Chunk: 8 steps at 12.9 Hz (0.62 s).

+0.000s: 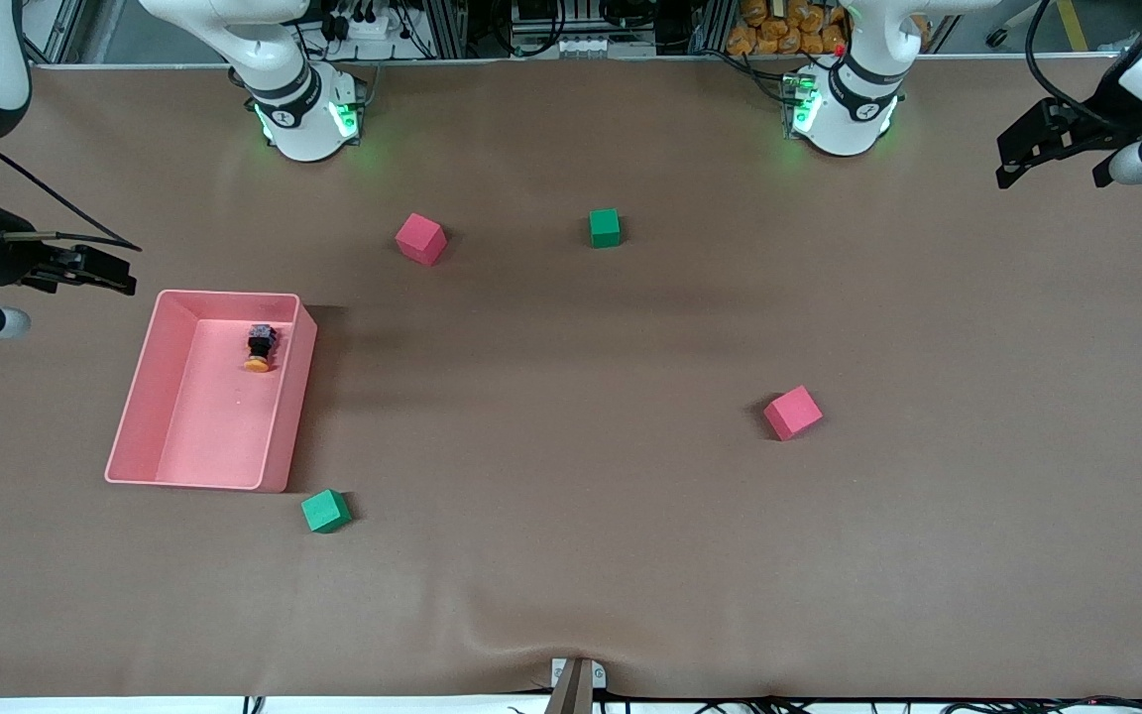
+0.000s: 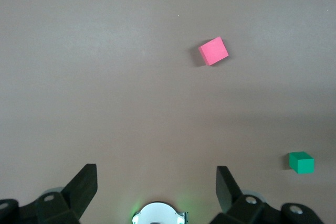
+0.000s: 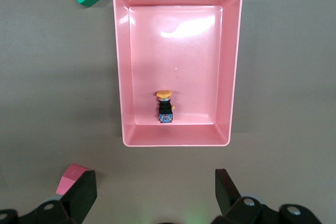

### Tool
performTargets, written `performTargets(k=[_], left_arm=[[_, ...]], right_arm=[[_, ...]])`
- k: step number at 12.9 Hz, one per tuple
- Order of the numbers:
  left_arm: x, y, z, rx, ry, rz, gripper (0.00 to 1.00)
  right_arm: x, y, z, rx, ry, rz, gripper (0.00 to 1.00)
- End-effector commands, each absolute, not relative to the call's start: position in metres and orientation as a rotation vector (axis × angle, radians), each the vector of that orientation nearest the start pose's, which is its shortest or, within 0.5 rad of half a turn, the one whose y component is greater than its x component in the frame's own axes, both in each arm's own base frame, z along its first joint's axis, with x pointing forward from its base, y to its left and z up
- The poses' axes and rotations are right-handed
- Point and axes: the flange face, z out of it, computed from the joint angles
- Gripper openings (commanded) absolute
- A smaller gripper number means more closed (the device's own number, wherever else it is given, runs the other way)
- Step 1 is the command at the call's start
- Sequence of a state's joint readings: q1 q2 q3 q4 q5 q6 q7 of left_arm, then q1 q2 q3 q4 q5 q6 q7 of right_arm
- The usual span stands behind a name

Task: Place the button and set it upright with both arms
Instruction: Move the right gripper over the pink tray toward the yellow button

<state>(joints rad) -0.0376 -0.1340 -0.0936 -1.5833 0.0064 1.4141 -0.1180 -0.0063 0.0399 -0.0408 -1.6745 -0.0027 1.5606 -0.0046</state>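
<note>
Here, both grippers, left (image 1: 1052, 149) and right (image 1: 85, 268), hang spread wide and empty, while the button (image 1: 260, 348) lies toppled in the tray (image 1: 150, 372).

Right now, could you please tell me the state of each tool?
Left tool: open, empty, up over the table at its own end.
Right tool: open, empty, beside the tray holding the button.

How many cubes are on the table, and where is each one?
4. One pink cube and one green cube lie nearer the robot bases. Another pink cube lies toward the left arm's end. Another green cube lies beside the pink tray, nearer the front camera.
</note>
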Motion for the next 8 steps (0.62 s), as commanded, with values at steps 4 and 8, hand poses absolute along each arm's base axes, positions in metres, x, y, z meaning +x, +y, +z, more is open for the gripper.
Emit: performTargets(k=[4, 8], left_arm=[[0.495, -0.071, 0.671, -3.114, 0.013, 0.068, 1.00], [0.502, -0.074, 0.664, -3.117, 0.019, 0.068, 1.00]], right_arm=[[0.555, -0.022, 0.553, -3.132, 0.058, 0.231, 1.00], [0.555, -0.025, 0.555, -3.132, 0.065, 0.229, 1.00]])
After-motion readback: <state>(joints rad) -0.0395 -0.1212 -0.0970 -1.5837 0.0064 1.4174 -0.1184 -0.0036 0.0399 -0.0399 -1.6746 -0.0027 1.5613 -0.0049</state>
